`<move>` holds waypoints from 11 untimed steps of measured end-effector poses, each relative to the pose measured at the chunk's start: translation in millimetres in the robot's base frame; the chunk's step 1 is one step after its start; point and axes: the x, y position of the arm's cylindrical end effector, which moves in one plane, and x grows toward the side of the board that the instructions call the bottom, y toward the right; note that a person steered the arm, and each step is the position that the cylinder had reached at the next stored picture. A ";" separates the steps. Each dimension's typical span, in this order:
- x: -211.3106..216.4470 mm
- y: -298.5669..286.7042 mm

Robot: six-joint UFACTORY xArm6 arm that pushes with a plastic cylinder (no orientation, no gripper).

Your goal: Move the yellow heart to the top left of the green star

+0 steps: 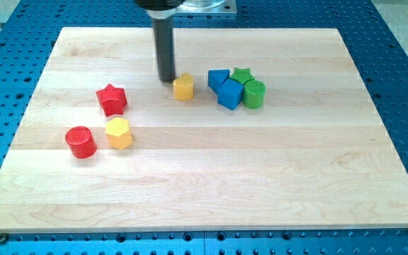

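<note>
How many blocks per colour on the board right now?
Red: 2, star and cylinder
Yellow: 2, heart and hexagon
Blue: 2, and cube
Green: 2, star and cylinder
Total: 8
My tip sits just left of the yellow heart.

The green star (pixel 241 74), to the right of the tip (pixel 166 78), is largely hidden behind the blue blocks (pixel 224 86).

Eight blocks lie on one wooden board (pixel 204 184): two red, a star (pixel 111 99) and a cylinder (pixel 81 142); two yellow, a heart (pixel 183 88) and a hexagon (pixel 119 133); two blue blocks (pixel 218 78) (pixel 229 93); two green, a star (pixel 242 75) and a cylinder (pixel 254 93).
</note>
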 end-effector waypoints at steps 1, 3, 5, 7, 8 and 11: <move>80.1 1.7; -20.4 51.8; -56.7 17.3; -91.1 67.0; -78.9 113.2; -47.9 87.3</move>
